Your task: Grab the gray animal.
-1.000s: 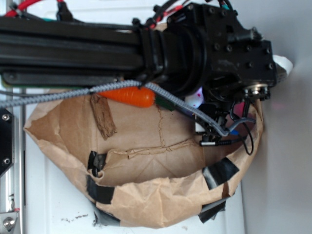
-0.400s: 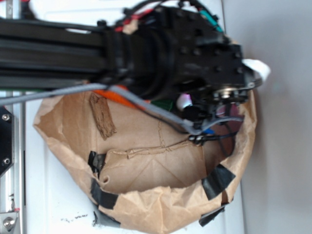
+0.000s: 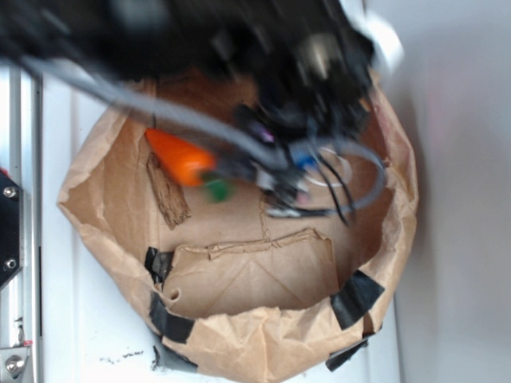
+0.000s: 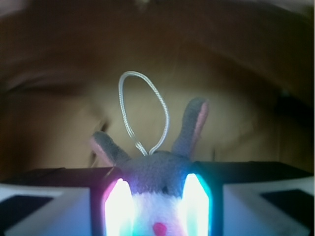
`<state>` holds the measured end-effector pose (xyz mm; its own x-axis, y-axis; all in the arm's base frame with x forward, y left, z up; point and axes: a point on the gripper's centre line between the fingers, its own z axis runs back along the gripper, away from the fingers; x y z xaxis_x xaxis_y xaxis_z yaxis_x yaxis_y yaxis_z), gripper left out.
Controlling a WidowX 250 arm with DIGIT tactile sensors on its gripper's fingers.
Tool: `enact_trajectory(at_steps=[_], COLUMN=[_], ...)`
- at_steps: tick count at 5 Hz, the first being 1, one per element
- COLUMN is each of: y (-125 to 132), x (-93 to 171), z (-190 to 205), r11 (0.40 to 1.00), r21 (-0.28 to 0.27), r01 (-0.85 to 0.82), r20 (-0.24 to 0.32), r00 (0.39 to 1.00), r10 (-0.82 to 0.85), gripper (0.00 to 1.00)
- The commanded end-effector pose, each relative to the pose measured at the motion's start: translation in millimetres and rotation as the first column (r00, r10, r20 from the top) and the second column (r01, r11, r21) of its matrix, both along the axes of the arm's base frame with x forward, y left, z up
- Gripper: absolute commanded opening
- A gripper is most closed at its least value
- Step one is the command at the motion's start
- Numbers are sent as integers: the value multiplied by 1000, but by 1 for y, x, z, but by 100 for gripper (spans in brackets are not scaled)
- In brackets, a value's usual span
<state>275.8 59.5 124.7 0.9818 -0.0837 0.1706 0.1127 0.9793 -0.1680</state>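
The gray animal point(image 4: 157, 172), a small plush bunny with a white face, a red nose, pink-lined ears and a white string loop point(image 4: 142, 110), sits low in the wrist view. Its head is pressed between the two glowing pads point(image 4: 118, 206) of my gripper point(image 4: 157, 209), which touch both its sides. The ears and loop stick out past the fingertips. In the exterior view my gripper point(image 3: 291, 179) is a dark motion blur over the back of the paper bag point(image 3: 263, 335), and the bunny cannot be made out there.
An orange toy carrot point(image 3: 180, 159) with a green top point(image 3: 217, 190) lies inside the brown bag at the back left. Black tape point(image 3: 355, 297) patches the bag's rim. A grey wall point(image 3: 463, 199) stands to the right, and a metal rail point(image 3: 12, 239) to the left.
The arm has swung toward the top of the exterior view and is now blurred. The carrot, mostly covered before, shows uncovered, further left and tilted.
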Motion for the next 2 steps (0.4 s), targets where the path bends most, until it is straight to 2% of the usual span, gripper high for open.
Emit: enact_trajectory(at_steps=[1, 2], y=[8, 1], x=[-27, -39], z=[37, 38], r11=[993, 990], r21=[-20, 14], r01=[120, 140], r20=[58, 102], r00=[991, 985], r10=[-119, -140], gripper=[0, 0])
